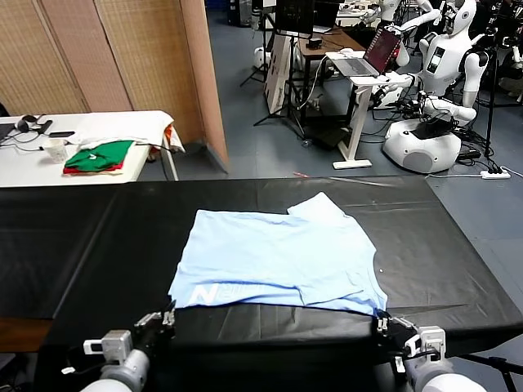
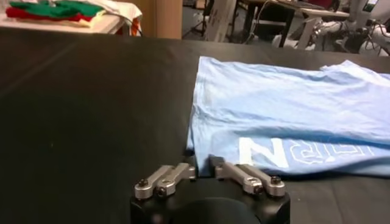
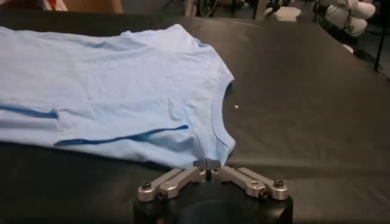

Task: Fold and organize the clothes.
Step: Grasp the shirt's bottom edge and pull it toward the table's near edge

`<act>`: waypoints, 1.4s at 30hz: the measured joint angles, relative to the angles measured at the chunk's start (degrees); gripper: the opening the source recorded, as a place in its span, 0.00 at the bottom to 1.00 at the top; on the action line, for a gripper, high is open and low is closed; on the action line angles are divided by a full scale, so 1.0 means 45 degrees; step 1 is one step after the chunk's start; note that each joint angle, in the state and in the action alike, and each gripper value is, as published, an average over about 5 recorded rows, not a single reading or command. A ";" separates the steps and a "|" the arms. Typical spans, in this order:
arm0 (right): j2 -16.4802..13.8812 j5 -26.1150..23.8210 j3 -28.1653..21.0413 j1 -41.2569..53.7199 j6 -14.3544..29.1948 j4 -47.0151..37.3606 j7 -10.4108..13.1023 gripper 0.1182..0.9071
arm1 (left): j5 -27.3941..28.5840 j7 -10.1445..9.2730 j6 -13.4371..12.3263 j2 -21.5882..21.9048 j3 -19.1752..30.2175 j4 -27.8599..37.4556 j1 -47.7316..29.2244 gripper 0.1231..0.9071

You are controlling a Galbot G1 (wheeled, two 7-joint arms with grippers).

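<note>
The pale blue T-shirt (image 1: pixel 278 257) lies spread flat on the black table (image 1: pixel 73 245), with its white "N" lettering (image 2: pixel 262 152) at the near left corner. My left gripper (image 1: pixel 161 318) sits at the table's near edge. In the left wrist view the left gripper (image 2: pixel 203 164) has a finger on each side of the shirt's (image 2: pixel 286 97) near left corner, with cloth filling the narrow space between them. My right gripper (image 3: pixel 207 163) is shut, its fingertips meeting on the shirt's (image 3: pixel 122 85) near right edge by the collar. In the head view the right gripper (image 1: pixel 384 324) is at the near right corner.
A white side table (image 1: pixel 147 122) at the far left carries folded green and red garments (image 1: pixel 100 155). A wooden partition (image 1: pixel 204 73) stands behind it. Desks, a laptop (image 1: pixel 372 53) and a white robot (image 1: pixel 433 122) stand beyond the black table's far edge.
</note>
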 joint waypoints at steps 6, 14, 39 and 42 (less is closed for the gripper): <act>-0.0307 0.0198 0.0003 -0.0319 -0.0379 0.0505 0.0232 0.03 | 0.1239 -0.0223 0.0022 0.0097 -0.0228 -0.0290 0.0515 0.03; -0.0732 0.0467 -0.0090 -0.0569 -0.0829 0.0932 0.0378 0.03 | 0.2474 -0.0436 -0.0076 0.0125 -0.0783 -0.0776 0.1767 0.03; -0.0886 0.0740 0.0378 -0.1230 -0.1058 0.2199 0.0026 0.92 | 0.2892 -0.0922 0.0394 -0.0358 -0.1798 -0.1970 0.3936 0.49; -0.0867 0.0984 0.0529 -0.1039 -0.1058 0.2384 -0.0076 0.99 | 0.2858 -0.0909 0.0441 -0.0354 -0.1927 -0.2230 0.4047 0.73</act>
